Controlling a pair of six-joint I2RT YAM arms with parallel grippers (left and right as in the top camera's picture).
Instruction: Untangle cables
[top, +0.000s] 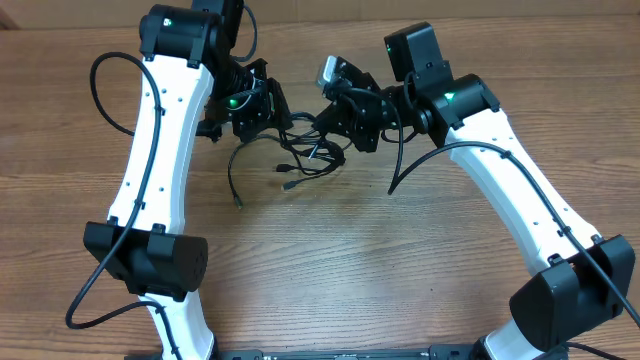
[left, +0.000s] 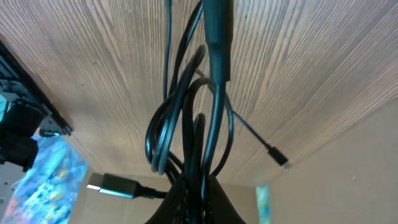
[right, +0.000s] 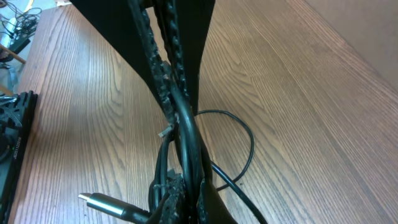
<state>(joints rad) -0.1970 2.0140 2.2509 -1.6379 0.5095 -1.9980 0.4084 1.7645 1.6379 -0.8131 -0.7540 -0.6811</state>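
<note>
Left gripper (top: 268, 118) and right gripper (top: 338, 125) both pinch the tangled cables (top: 310, 155).

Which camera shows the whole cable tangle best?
The overhead view: it shows the cables strung between the left gripper and right gripper, with loose ends hanging above the table. The left wrist view shows close-up loops and plug ends; the right wrist view, a tight bundle and one loop.

Overhead looks down on the whole table (top: 400, 260); both wrist views sit close on the cables (left: 219, 56).
</note>
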